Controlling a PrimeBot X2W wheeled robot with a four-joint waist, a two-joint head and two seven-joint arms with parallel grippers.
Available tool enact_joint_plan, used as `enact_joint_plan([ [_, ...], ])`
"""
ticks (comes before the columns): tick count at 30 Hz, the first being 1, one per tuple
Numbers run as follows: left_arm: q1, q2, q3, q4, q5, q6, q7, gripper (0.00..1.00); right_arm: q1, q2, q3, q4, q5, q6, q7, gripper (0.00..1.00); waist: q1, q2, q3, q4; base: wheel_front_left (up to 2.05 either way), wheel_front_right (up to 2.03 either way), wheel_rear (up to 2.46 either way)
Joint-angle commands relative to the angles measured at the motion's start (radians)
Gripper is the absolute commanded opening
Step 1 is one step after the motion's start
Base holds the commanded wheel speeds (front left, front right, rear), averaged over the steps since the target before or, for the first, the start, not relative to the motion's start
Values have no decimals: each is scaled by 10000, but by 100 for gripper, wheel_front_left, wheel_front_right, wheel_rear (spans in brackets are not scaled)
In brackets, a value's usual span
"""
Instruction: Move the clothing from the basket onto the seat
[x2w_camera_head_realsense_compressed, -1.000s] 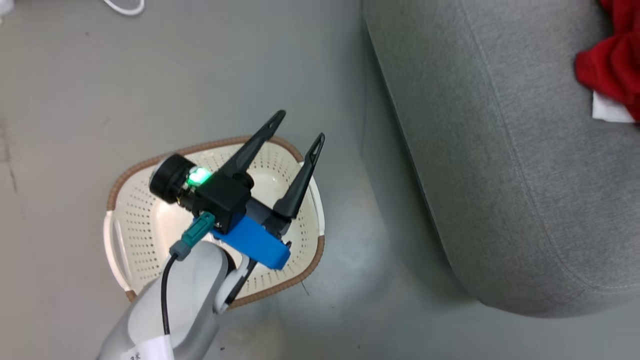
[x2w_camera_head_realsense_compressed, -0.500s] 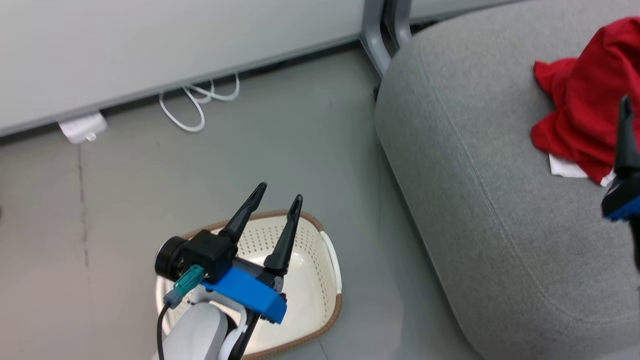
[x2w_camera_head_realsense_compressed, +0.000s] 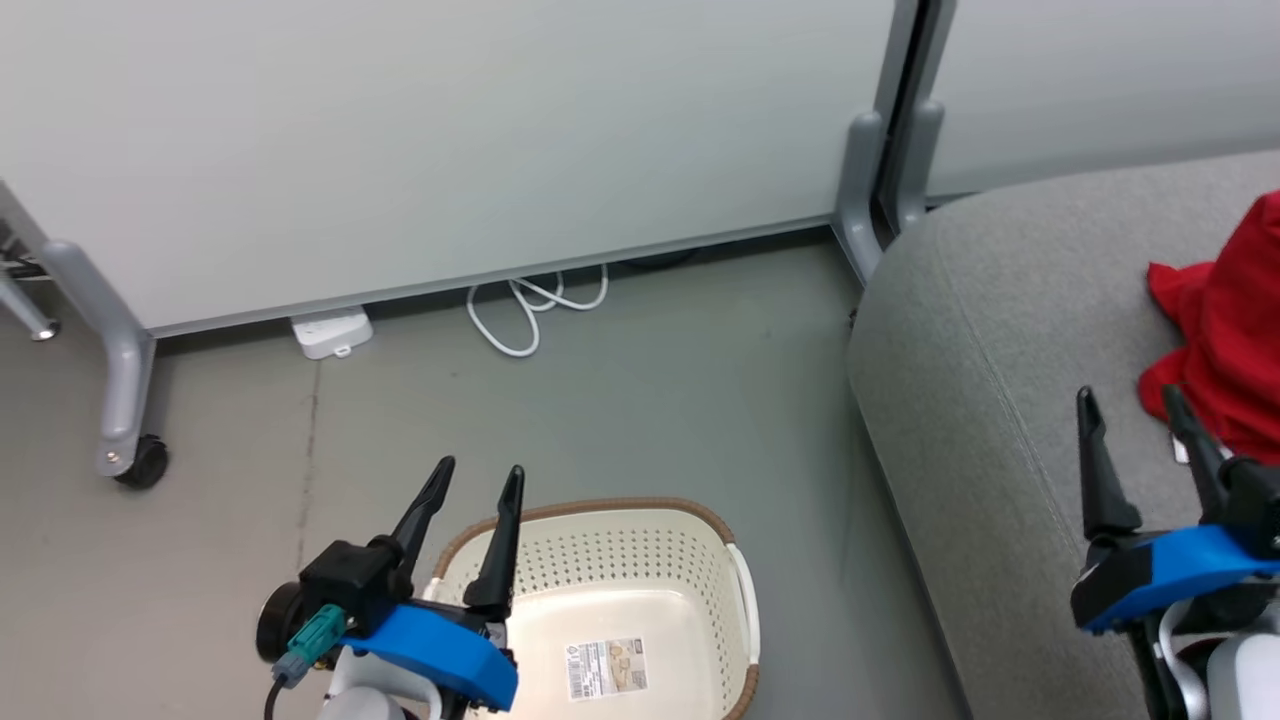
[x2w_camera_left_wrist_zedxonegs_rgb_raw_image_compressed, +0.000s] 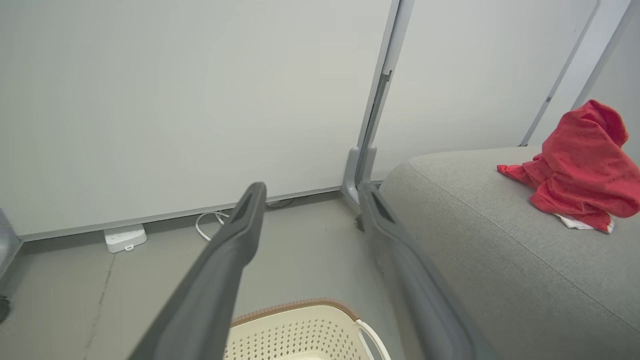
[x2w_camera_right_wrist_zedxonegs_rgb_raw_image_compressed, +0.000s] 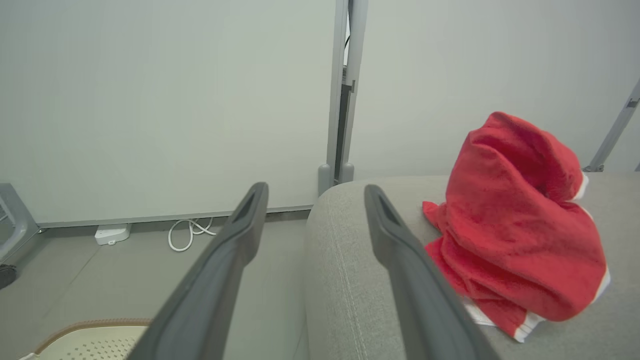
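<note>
- Left gripper (x2w_camera_head_realsense_compressed: 480, 470), fingers parted and empty, now hangs at the basket's (x2w_camera_head_realsense_compressed: 600, 505) left rim instead of over its middle.
- Right gripper (x2w_camera_head_realsense_compressed: 1126, 395), also parted and empty, is well right of the basket.
- The camera has lifted.
- The basket holds just a sticker (x2w_camera_head_realsense_compressed: 605, 668). The clothing (x2w_camera_head_realsense_compressed: 1225, 340) lies on the seat (x2w_camera_head_realsense_compressed: 1000, 400), far right of the basket, so the task doesn't look done.

White cable (x2w_camera_head_realsense_compressed: 530, 300) coiled beside white power strip (x2w_camera_head_realsense_compressed: 330, 333); castor wheel (x2w_camera_head_realsense_compressed: 140, 465) far left.

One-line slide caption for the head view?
Empty basket, red clothing on the grey seat, left gripper and right gripper open.
</note>
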Motion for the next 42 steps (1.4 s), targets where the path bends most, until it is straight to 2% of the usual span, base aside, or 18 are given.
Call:
enact_joint_plan([
  [1, 161, 70, 184, 42, 9, -22, -46, 100, 325, 154, 30, -184, -99, 1, -8, 100, 2, -1, -310, 294, 0, 0, 0],
  [8, 541, 48, 878, 174, 68, -24, -46, 100, 1029, 477, 334, -465, -161, 1, -215, 100, 2, -1, -631, 551, 0, 0, 0],
  [20, 934, -2, 1590, 322, 168, -24, -47, 100, 1723, 528, 827, -222, 338, 1, -402, 100, 2, -1, -921, 794, 0, 0, 0],
  [42, 1033, -101, 1668, 462, 241, -24, -47, 100, 1617, 531, 1113, 68, 649, 1, -471, 100, 2, -1, -852, 843, 0, 0, 0],
])
